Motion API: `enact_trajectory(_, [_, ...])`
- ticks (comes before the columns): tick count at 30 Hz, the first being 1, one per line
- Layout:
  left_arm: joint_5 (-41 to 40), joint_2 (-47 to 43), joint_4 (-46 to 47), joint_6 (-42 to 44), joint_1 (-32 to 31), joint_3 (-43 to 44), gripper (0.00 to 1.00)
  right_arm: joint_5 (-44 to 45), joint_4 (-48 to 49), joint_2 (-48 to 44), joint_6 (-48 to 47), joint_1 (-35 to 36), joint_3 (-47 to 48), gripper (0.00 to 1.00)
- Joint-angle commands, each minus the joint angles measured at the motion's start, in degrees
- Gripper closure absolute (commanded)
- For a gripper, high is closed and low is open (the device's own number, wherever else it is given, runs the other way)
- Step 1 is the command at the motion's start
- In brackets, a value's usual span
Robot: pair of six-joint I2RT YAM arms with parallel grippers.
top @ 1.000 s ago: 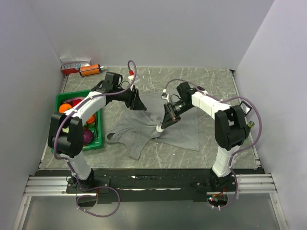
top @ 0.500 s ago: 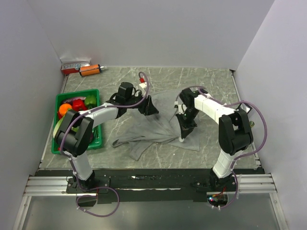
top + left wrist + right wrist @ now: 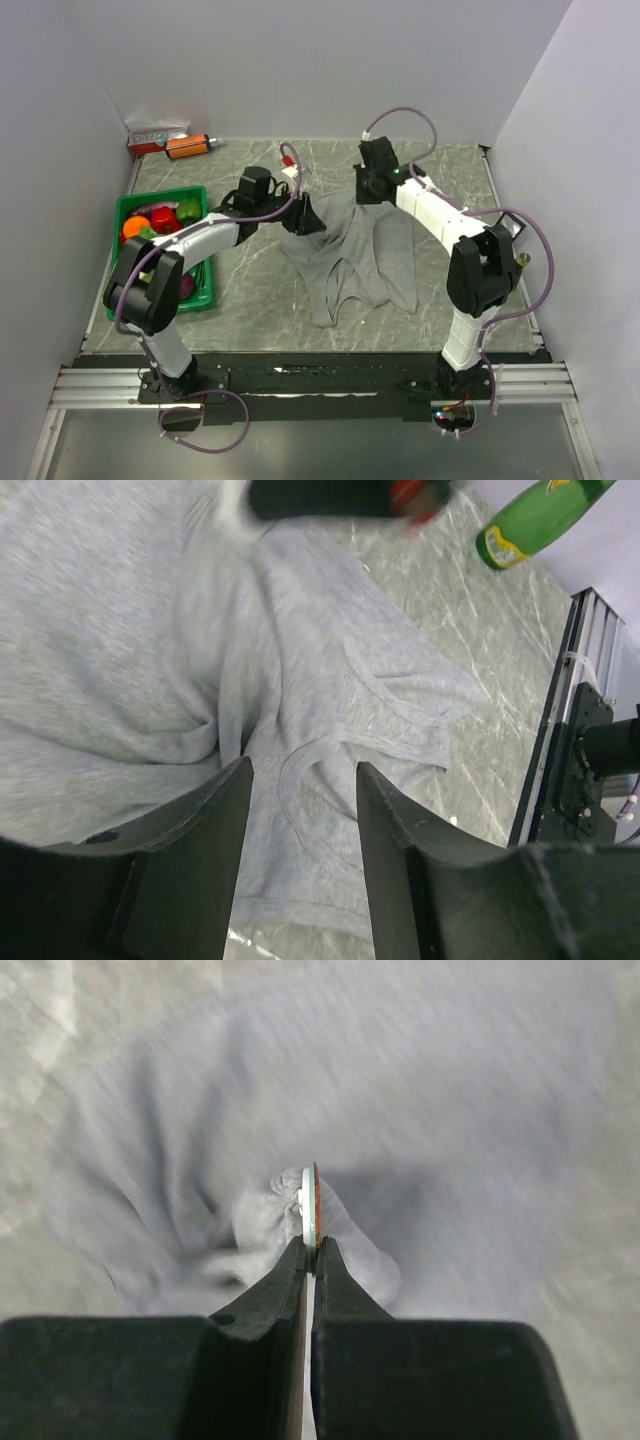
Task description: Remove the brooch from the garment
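Note:
The grey garment [image 3: 360, 262] hangs and trails in a long rumpled strip from the far middle of the table toward the front. My right gripper [image 3: 311, 1246] is shut on the brooch [image 3: 312, 1198], a thin whitish disc seen edge-on, with a knot of grey fabric [image 3: 262, 1222] bunched against it. In the top view that gripper [image 3: 370, 195] sits at the garment's upper end; the brooch is too small to see there. My left gripper [image 3: 300, 782] stands part open well above the garment [image 3: 120, 650], nothing between its fingers; from above it [image 3: 305, 216] is at the cloth's left edge.
A green crate [image 3: 200, 192] holding fruit and vegetables stands at the left. An orange object [image 3: 188, 146] and a red-and-white box [image 3: 155, 137] lie at the back left corner. A green bottle [image 3: 540, 515] shows in the left wrist view. Walls enclose three sides.
My right gripper has swung from mid-table to the far side, pulling the garment up and stretching it lengthwise. My left gripper has shifted right to the cloth's left edge.

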Motion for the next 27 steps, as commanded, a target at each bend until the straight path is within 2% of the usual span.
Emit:
enact_trajectory(1, [-0.78, -5.81, -5.29, 2.25, 2.13, 3.65, 0.48, -2.97, 28.14, -2.48, 3.06, 0.64, -7.51, 1.00])
enact_trajectory(3, [-1.22, -6.78, -6.18, 2.51, 3.97, 3.65, 0.48, -1.74, 34.11, -3.80, 0.79, 2.30, -10.24, 1.00])
enact_trajectory(4, [-1.66, -6.87, -7.06, 2.69, 4.50, 3.56, 0.48, -4.26, 36.93, -4.07, -0.71, 2.66, -10.42, 1.00])
enact_trajectory(6, [-1.84, -6.70, -7.94, 3.30, 5.91, 4.35, 0.48, -5.52, 36.52, -4.16, -6.07, 3.71, -8.23, 1.00])
enact_trajectory(7, [-1.75, -6.69, -9.51, 3.40, 6.44, 4.79, 0.48, -9.61, 35.91, -4.50, -7.65, 3.81, -7.44, 1.00])
enact_trajectory(9, [-1.66, -6.34, -10.05, 4.71, 6.70, 6.10, 0.47, -11.75, 31.35, -5.56, -17.03, 3.89, -4.28, 1.00])
enact_trajectory(10, [-2.27, -6.08, -10.40, 5.24, 6.79, 6.55, 0.48, -8.80, 25.59, -5.74, -23.94, 4.94, -0.79, 1.00])
enact_trajectory(13, [-1.84, -5.11, -10.84, 5.59, 7.32, 8.39, 0.47, 4.63, 17.64, -4.86, -35.21, 7.22, 7.29, 1.00])
enact_trajectory(14, [-1.66, -4.68, -10.76, 5.59, 7.41, 8.74, 0.47, 12.94, 14.14, -3.82, -37.18, 7.41, 9.25, 1.00])
enact_trajectory(18, [-1.57, -3.79, -10.58, 4.98, 7.67, 10.24, 0.47, 23.65, 11.03, -1.79, -47.02, 8.46, 15.58, 1.00])
enact_trajectory(19, [-1.49, -3.71, -10.41, 4.72, 7.76, 10.24, 0.47, 25.23, 12.33, -1.87, -52.26, 8.90, 14.98, 1.00])
enact_trajectory(20, [-1.57, -3.62, -10.06, 4.11, 7.76, 10.24, 0.47, 27.51, 19.92, -3.18, -54.84, 10.04, 13.41, 1.00])
enact_trajectory(22, [-1.49, -3.27, -8.57, 2.88, 7.67, 9.89, 0.47, 29.64, 29.01, -5.90, -59.24, 10.83, 5.97, 1.00])
enact_trajectory(25, [0.18, -1.95, -1.37, -0.99, 7.85, 9.62, 0.45, 18.96, 31.94, -13.36, -47.54, 10.40, -1.07, 1.00])
enact_trajectory(26, [0.71, -0.90, 0.47, -3.43, 7.85, 10.15, 0.44, 16.22, 33.08, -16.78, -47.22, 10.66, -3.54, 1.00])
enact_trajectory(27, [0.89, -0.28, 2.49, -4.59, 7.76, 10.85, 0.33, 14.19, 37.44, -18.12, -47.48, 11.01, -6.00, 1.00])
